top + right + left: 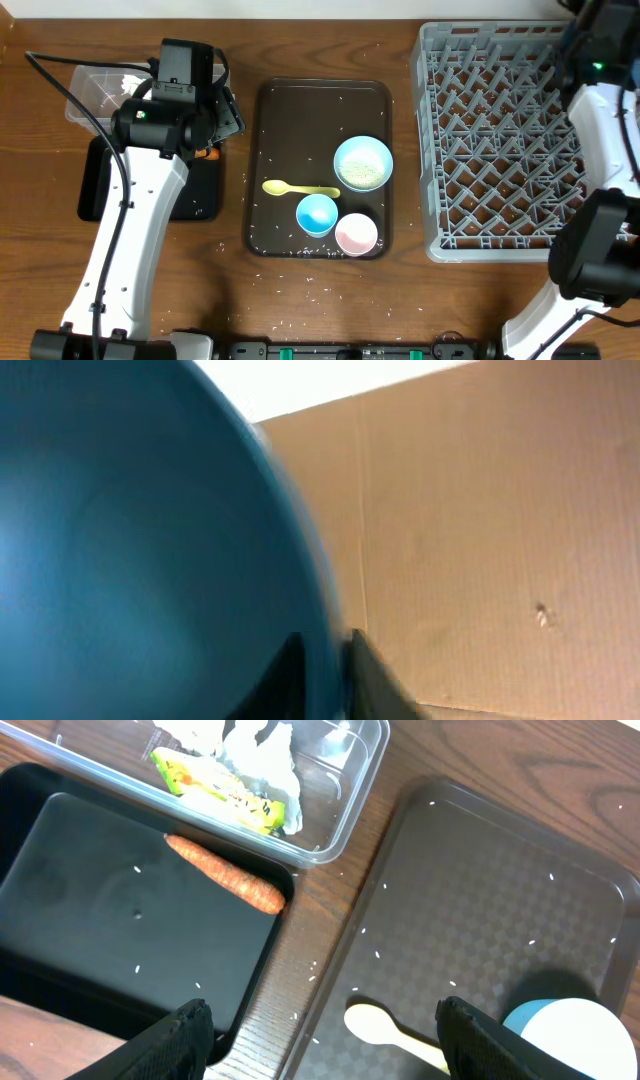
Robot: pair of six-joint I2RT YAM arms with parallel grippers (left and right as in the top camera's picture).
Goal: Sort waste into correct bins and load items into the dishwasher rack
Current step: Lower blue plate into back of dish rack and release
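My left gripper (322, 1022) is open and empty, hovering over the gap between the black tray (90, 920) and the brown serving tray (470, 910). The orange carrot stick (225, 873) lies in the black tray. The tissue (258, 750) and yellow-green wrapper (218, 788) lie in the clear tub (345, 815). Rice grains (378, 956) are scattered about. The yellow spoon (300, 189), the white bowl (363, 163), the blue cup (317, 214) and the pink cup (356, 234) sit on the serving tray. My right gripper (328, 670) is shut on the rim of the dark-blue bowl (130, 540).
The light-grey dishwasher rack (500, 140) stands at the right; the right arm (600, 110) reaches over its far right corner. Cardboard (480, 540) fills the background of the right wrist view. Rice grains also lie on the wooden table (300, 290) in front of the serving tray.
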